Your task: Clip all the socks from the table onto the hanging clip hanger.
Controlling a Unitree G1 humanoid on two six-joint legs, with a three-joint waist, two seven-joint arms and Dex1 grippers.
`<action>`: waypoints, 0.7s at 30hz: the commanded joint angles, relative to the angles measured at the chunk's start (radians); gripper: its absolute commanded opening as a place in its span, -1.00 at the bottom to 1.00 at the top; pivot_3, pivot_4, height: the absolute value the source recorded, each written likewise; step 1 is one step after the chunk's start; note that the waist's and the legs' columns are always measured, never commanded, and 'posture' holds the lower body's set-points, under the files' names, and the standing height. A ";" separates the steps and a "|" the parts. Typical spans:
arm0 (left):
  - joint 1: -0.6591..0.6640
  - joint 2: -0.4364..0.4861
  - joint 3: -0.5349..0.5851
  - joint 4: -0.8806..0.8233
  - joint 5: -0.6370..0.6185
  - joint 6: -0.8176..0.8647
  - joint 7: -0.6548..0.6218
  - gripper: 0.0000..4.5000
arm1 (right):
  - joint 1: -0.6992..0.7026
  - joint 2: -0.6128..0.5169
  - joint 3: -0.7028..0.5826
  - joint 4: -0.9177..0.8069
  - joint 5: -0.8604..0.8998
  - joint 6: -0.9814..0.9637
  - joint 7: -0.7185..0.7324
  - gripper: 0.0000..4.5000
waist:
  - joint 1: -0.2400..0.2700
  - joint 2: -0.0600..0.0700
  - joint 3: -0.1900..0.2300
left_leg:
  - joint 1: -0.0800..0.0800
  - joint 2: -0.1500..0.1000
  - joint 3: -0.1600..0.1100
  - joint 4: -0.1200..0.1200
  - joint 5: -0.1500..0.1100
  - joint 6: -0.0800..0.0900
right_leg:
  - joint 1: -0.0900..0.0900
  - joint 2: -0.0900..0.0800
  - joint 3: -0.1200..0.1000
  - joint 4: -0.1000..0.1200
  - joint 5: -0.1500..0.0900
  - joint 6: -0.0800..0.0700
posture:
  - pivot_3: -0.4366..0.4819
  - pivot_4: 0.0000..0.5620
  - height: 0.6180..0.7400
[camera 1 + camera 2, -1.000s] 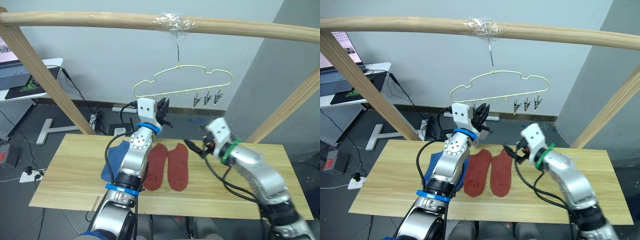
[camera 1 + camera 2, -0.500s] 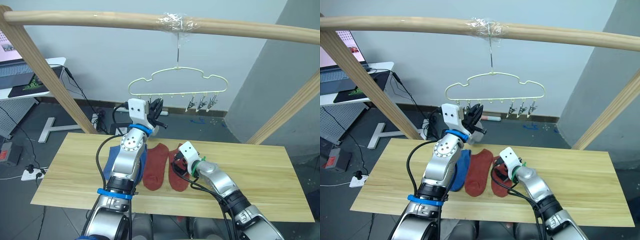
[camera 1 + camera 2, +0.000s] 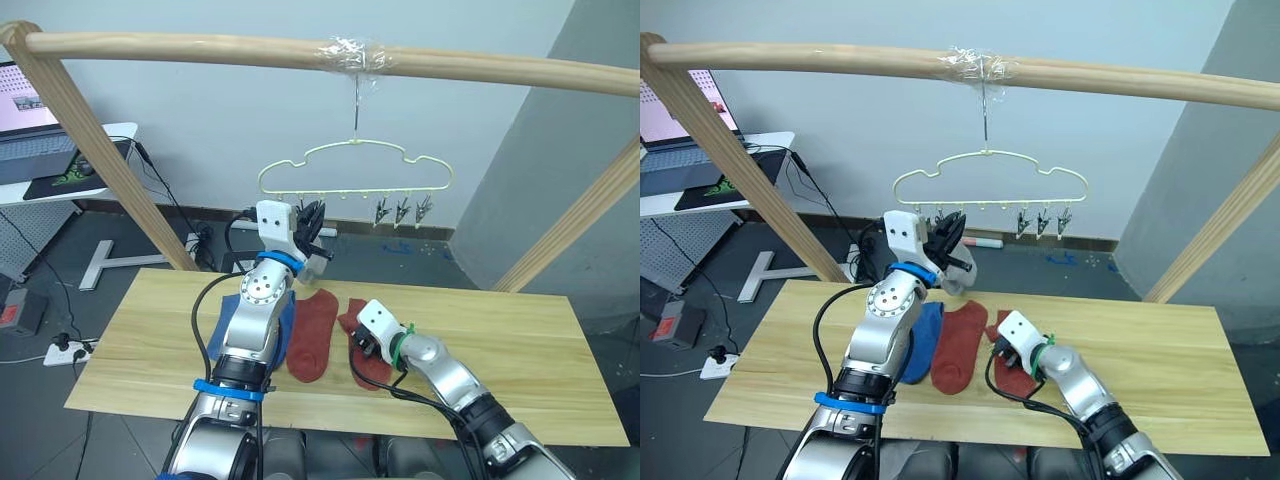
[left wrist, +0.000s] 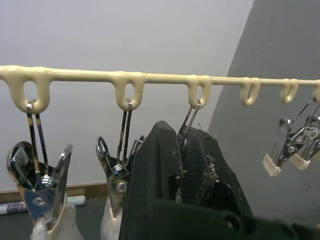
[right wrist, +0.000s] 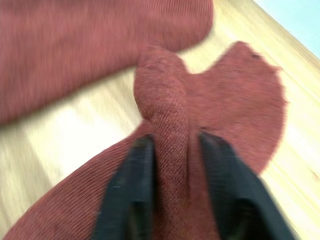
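- Your right gripper is down on the table, its two black fingers closing on a raised fold of a rust-red sock. In the right wrist view the fabric bunches up between the pads.
- Just beside that gripper, toward your left arm, the second rust-red sock lies flat on the wood. The folded sock touches it or nearly so near the cuffs.
- Beyond the flat red sock, a blue sock lies partly hidden behind your left forearm.
- Your left gripper is raised well above the table, right at the row of clips under the clip hanger. In the left wrist view its fingers stand close together around the third metal clip from the hanger's left end. They squeeze it.
- Next to that gripper, the two clips further toward the hanger's left end each bite on pale grey fabric: one light grey sock and a second one beside it.
- On the gripper's other side, three more clips hang bare, bunched near the hanger's right end.
- The hanger's hook hangs from the thick wooden bar, under a wrap of clear tape.
- Far off past your left arm, a laptop sits on a white desk.
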State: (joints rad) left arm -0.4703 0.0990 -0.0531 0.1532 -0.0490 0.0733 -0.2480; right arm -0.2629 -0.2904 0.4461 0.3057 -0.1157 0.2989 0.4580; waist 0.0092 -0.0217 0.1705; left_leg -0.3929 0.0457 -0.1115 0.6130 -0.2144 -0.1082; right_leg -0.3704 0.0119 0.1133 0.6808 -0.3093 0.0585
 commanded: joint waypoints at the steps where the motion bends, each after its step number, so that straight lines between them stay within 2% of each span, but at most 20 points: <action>1: 0.004 0.009 0.008 -0.025 -0.032 0.030 -0.034 -0.95 | 0.056 -0.087 -0.023 -0.004 -0.023 0.008 0.053 -0.95 | 0.000 -0.001 -0.003 | 0.000 0.000 0.000 0.000 0.000 0.000 | 0.000 0.000 0.000 0.000 0.000 0.000 | 0.24 -0.50 1.00; 5: 0.015 -0.002 0.042 -0.042 -0.141 0.153 -0.081 -0.95 | 0.066 -0.175 -0.041 -0.134 -0.033 -0.106 0.110 -0.98 | -0.005 -0.001 -0.004 | 0.002 0.000 0.000 0.000 0.000 0.000 | 0.001 0.000 0.000 0.000 -0.001 0.002 | 0.19 -0.47 1.00; 8: 0.010 -0.054 0.151 -0.061 -0.344 0.392 -0.063 -0.95 | 0.053 -0.234 -0.025 -0.230 -0.104 -0.268 0.099 -0.98 | -0.015 -0.001 -0.004 | 0.001 0.000 0.001 0.000 0.000 0.001 | 0.001 0.000 0.001 0.000 -0.002 0.003 | 0.18 -0.46 1.00; 11: -0.015 -0.115 0.307 -0.079 -0.610 0.616 -0.001 -0.95 | 0.062 -0.254 -0.042 -0.311 -0.131 -0.417 0.068 -0.98 | -0.025 -0.001 -0.004 | 0.002 0.001 0.001 0.000 0.000 0.001 | 0.001 0.001 0.002 0.000 -0.002 0.003 | 0.18 -0.46 1.00; 16: -0.026 -0.106 0.438 -0.090 -0.900 0.874 0.041 -0.95 | 0.081 -0.259 -0.066 -0.432 -0.165 -0.581 0.028 -0.98 | -0.033 -0.001 -0.004 | 0.002 0.001 0.001 0.000 0.000 0.001 | 0.001 0.001 0.002 0.000 -0.002 0.003 | 0.17 -0.46 1.00; 21: -0.031 -0.099 0.466 -0.113 -1.010 0.940 0.095 -0.95 | 0.057 -0.221 -0.096 -0.465 -0.194 -0.604 -0.022 -0.98 | -0.033 -0.002 -0.003 | 0.002 0.001 0.001 0.000 0.000 0.000 | 0.001 0.000 0.002 0.000 -0.002 0.003 | 0.15 -0.46 1.00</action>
State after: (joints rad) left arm -0.5154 -0.0042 0.4077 0.0478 -1.0343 0.9800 -0.1821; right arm -0.1886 -0.5195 0.3883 -0.1193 -0.2987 -0.2808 0.4660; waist -0.0238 -0.0235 0.1672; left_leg -0.3909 0.0464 -0.1109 0.6129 -0.2140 -0.1078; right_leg -0.3692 0.0123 0.1150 0.6808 -0.3110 0.0617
